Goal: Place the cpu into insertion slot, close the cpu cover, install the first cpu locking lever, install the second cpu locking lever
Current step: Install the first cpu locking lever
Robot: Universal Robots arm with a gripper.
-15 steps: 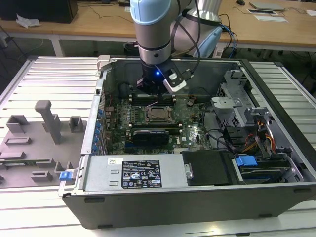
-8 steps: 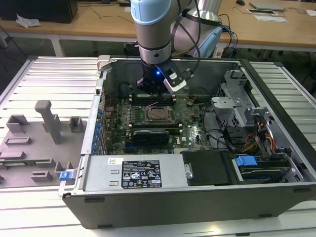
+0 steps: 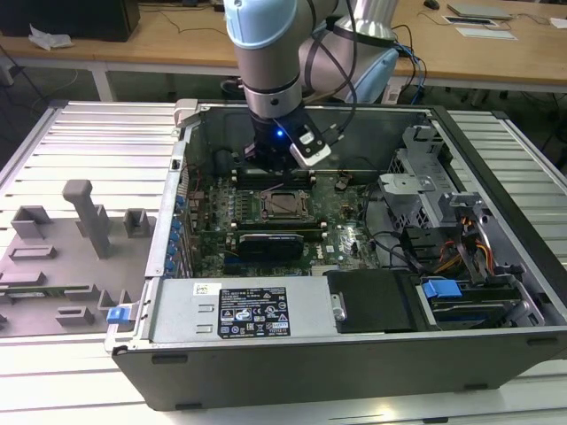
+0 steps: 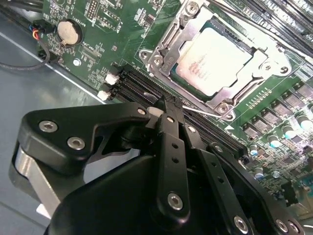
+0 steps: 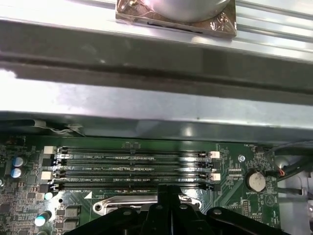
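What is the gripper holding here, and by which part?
Nothing that shows: the fingers are shut together, their tips down at the thin wire locking lever edging the cpu cover.

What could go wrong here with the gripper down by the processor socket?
The shut gripper sits at the thin locking lever in the second wrist view; the wire could slip off the tips and spring back. The tips are also right over the black memory slots, so a slip might scrape them.
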